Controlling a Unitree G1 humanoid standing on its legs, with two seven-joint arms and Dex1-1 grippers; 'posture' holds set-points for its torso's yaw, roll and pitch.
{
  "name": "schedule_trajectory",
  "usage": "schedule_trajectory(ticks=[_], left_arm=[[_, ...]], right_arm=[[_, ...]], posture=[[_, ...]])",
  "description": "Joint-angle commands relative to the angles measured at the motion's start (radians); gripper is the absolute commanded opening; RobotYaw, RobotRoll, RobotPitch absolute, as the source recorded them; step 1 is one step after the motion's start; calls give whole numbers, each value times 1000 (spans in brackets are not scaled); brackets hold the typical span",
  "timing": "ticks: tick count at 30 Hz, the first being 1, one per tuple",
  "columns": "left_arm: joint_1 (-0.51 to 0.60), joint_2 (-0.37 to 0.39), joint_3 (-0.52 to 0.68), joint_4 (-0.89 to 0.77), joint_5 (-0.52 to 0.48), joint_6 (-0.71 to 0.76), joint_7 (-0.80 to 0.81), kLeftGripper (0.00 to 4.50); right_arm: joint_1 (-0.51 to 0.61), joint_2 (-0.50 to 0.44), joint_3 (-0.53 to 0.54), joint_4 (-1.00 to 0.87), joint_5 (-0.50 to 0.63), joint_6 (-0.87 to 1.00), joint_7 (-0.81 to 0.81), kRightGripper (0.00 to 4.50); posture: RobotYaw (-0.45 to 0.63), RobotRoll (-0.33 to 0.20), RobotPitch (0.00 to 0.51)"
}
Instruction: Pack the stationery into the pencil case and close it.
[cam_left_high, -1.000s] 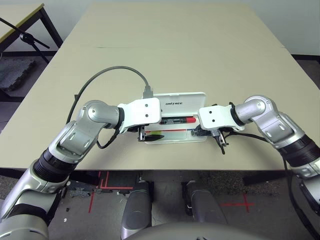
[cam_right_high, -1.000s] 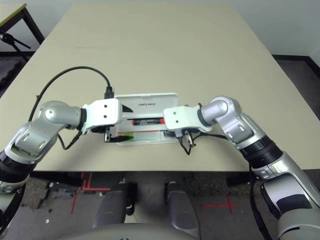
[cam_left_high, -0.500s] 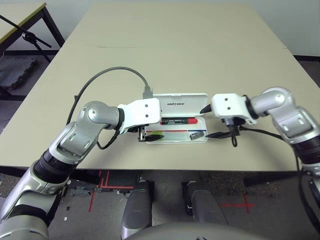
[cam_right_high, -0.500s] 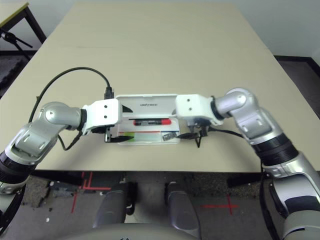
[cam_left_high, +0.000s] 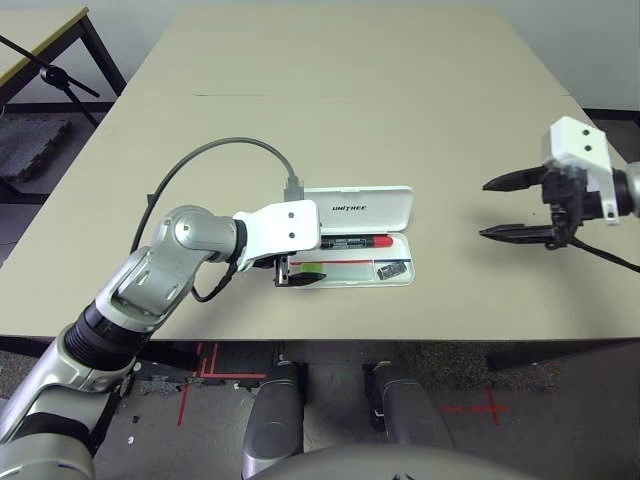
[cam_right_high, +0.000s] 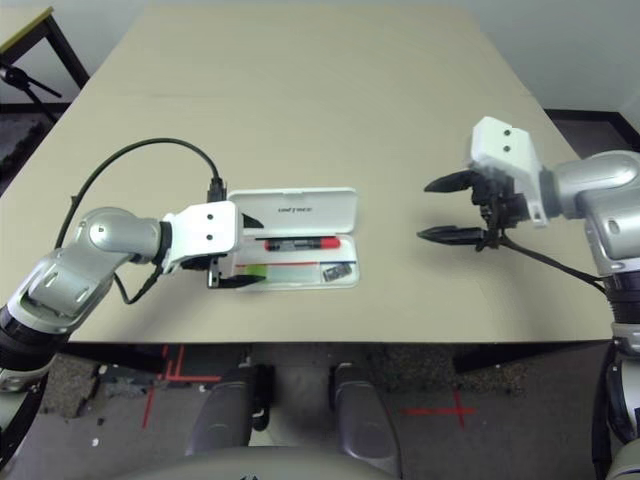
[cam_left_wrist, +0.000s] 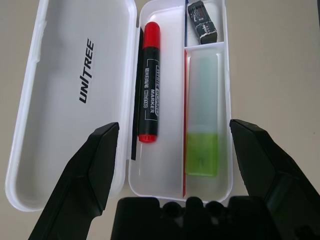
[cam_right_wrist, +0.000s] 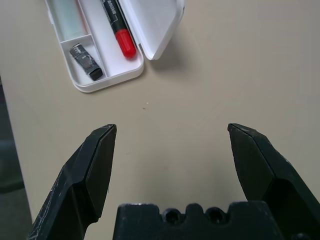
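Three small items lie inside the open pencil case (cam_left_high: 358, 250), which sits at the lower middle of the left eye view on the beige worktop (cam_left_high: 350, 100). The red marker (cam_left_high: 355, 241) lies along the tray's far channel, the lime-green-and-white stick (cam_left_high: 322, 268) in the near one, and the tiny dark silvery piece (cam_left_high: 392, 269) in the small compartment at the tray's right end. The lid lies back flat on the worktop beyond the tray, its "UNITREE" lettering showing. The left pincer (cam_left_high: 296, 272) is at the case's left end, its fingers spread wide and holding nothing. At the right edge of the frame the right pincer (cam_left_high: 500, 208) hangs well apart from the case — wide open and empty.

In the right eye view the same layout shows: the case is at lower middle and the right pincer is at centre right.

In the left wrist view the two black fingers (cam_left_wrist: 92, 165) rise at lower left and lower right, flanking the open case, with lid at left and tray at right.

In the right wrist view the wide-spread fingers (cam_right_wrist: 92, 170) frame bare worktop — the case is in the upper left of the frame, with all three items visible in it.
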Motion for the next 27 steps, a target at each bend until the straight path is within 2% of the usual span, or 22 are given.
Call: schedule_trajectory(ticks=[1,4,7,13,17,20,22,25,27], left_arm=[[9,14,9,-12,-5,8,-9,4500],[23,35,21,-27,-15,24,-16,4500],[61,108,60,-56,-47,49,-55,3885],[151,265,154,-9,-52,10,-102,1553],[202,383,158,96,43,-68,-101,37],[215,425,150,167,97,-129,-94,37],[206,415,153,187,105,-149,-92,37],[153,348,158,212,96,-161,-75,37],[97,278,155,260,111,-171,-31,37]], right_arm=[[11,-8,-12,6,15,3,8,4459],[14,2,-5,3,14,4,3,4459],[15,6,1,3,12,2,0,4500],[13,9,3,12,11,-5,1,4500],[3,15,8,22,8,-10,1,4500],[-5,20,12,30,4,-16,0,4500],[-8,23,14,33,3,-18,0,4500],[-14,29,14,36,5,-17,1,4500],[-17,30,14,37,5,-17,1,4500]], posture=[[48,0,134],[51,0,136],[53,0,137],[54,0,138],[60,0,136],[61,0,135],[61,0,132],[59,0,129],[58,0,128]])
